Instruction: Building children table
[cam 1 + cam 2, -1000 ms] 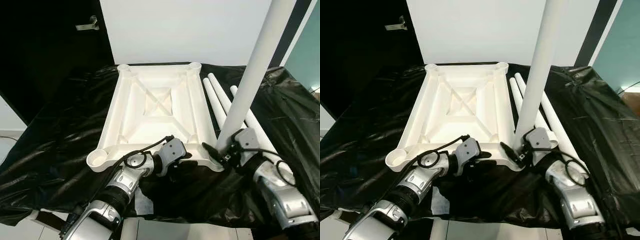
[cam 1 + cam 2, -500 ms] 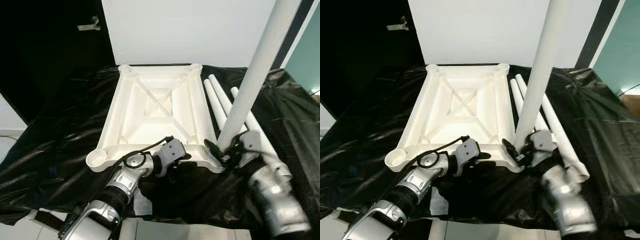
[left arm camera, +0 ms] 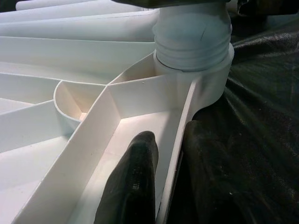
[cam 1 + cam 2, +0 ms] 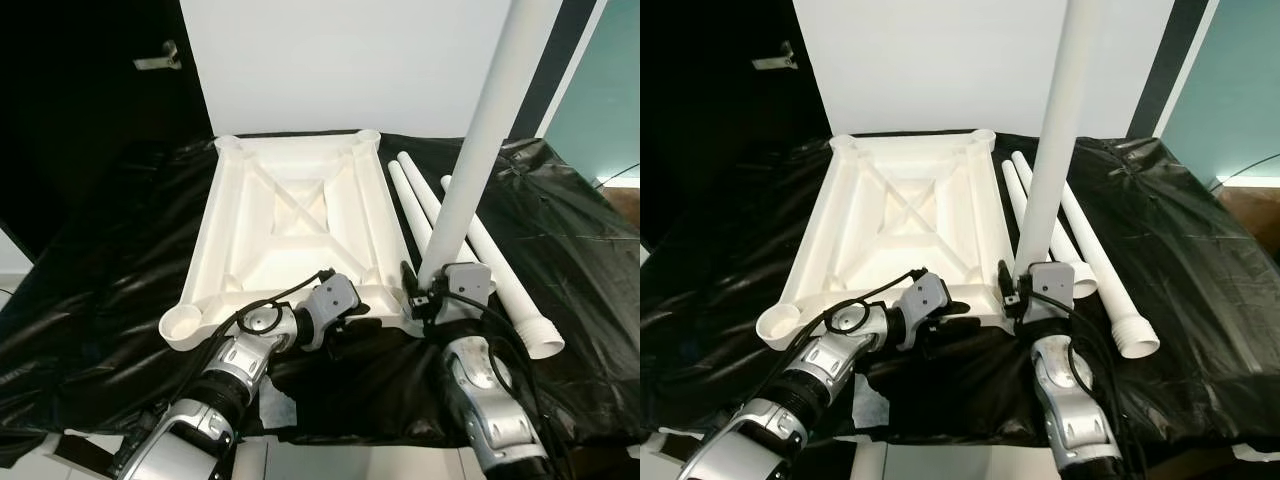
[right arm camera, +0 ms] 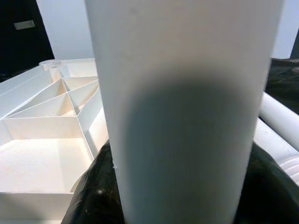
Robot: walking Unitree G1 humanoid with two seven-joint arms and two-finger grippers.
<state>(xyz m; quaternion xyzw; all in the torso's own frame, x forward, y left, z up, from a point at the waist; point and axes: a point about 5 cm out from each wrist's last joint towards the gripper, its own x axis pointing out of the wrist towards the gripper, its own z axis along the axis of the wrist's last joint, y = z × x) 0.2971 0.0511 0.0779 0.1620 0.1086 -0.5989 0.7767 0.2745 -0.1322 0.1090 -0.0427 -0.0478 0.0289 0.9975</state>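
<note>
The white children's tabletop (image 4: 290,215) lies upside down on a black sheet, ribs facing up. My left gripper (image 4: 345,310) is shut on its near rim, one finger (image 3: 133,182) inside the wall and the other outside. A long white leg (image 4: 480,130) stands nearly upright with its ribbed end (image 3: 194,37) in the near right corner socket. My right gripper (image 4: 425,295) is shut on this leg just above the socket, and the leg (image 5: 182,112) sits close in front of the right wrist camera.
Three loose white legs (image 4: 500,265) lie on the black sheet (image 4: 110,280) to the right of the tabletop. The near left corner socket (image 4: 185,322) stands open. A white wall rises behind, with a dark door at the far left.
The camera has shifted slightly. My right arm has swung in closer beneath the leg, and the leg still stands at about the same tilt in the corner socket. The left gripper keeps its hold.
</note>
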